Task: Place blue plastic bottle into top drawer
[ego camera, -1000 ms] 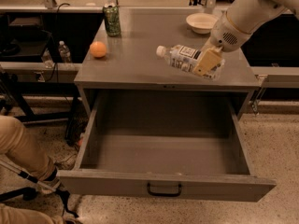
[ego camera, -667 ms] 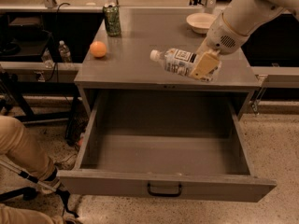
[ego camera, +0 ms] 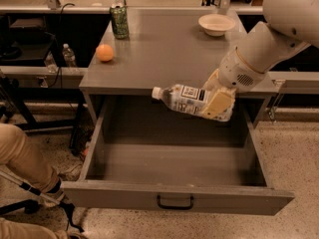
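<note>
Camera view gives you the grey cabinet [ego camera: 164, 54] first: its flat top spreads up and to the left of your gripper [ego camera: 218, 104], which hangs just off the front edge. Directly below the gripper, the top drawer [ego camera: 174, 166] stands pulled fully out, its bare floor showing. Up and to the right of the gripper runs your white arm [ego camera: 269, 44], coming in from the upper right corner. Far down to the left of the gripper, a person's leg [ego camera: 20, 156] in tan trousers reaches in from the frame's edge.

Your gripper is clamped on the blue plastic bottle [ego camera: 183, 98] at its base end. The bottle lies nearly level in the air, white cap pointing left away from the gripper, above the rear part of the open drawer and touching neither drawer nor cabinet top.

Above the gripper, near the back of the top, sits a pale bowl [ego camera: 216, 24]. Well up to the left stands a green can [ego camera: 119, 21], with an orange [ego camera: 104, 53] in front of it. Low beneath the gripper, the black handle [ego camera: 175, 202] sits centred on the drawer front. Far left, two small clear bottles [ego camera: 68, 55] stand beyond the cabinet.
</note>
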You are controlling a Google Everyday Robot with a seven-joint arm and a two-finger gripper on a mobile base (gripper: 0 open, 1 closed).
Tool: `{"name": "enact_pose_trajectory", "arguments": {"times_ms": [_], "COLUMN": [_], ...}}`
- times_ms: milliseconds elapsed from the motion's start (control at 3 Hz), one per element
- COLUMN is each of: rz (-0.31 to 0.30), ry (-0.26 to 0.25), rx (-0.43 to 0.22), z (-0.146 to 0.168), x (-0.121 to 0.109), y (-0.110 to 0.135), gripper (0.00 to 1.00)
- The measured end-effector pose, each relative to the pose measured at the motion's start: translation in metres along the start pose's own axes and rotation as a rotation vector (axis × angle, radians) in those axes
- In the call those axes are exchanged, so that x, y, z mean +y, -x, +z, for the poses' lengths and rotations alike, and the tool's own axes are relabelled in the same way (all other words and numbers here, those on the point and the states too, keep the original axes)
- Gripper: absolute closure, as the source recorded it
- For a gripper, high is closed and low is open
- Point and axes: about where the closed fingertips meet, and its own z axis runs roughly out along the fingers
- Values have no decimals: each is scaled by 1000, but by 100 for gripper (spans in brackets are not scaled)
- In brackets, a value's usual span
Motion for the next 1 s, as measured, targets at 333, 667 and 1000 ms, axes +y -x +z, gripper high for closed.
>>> {"name": "enact_pose_trajectory", "arguments": {"times_ms": [333, 667, 1000], "rz": [4, 11, 12], "ry": [12, 32, 57], "rx": [-4, -30, -49], "z": [9, 26, 49], "x": [0, -1, -2], "y": [-4, -13, -24], "gripper": [100, 100, 100]}}
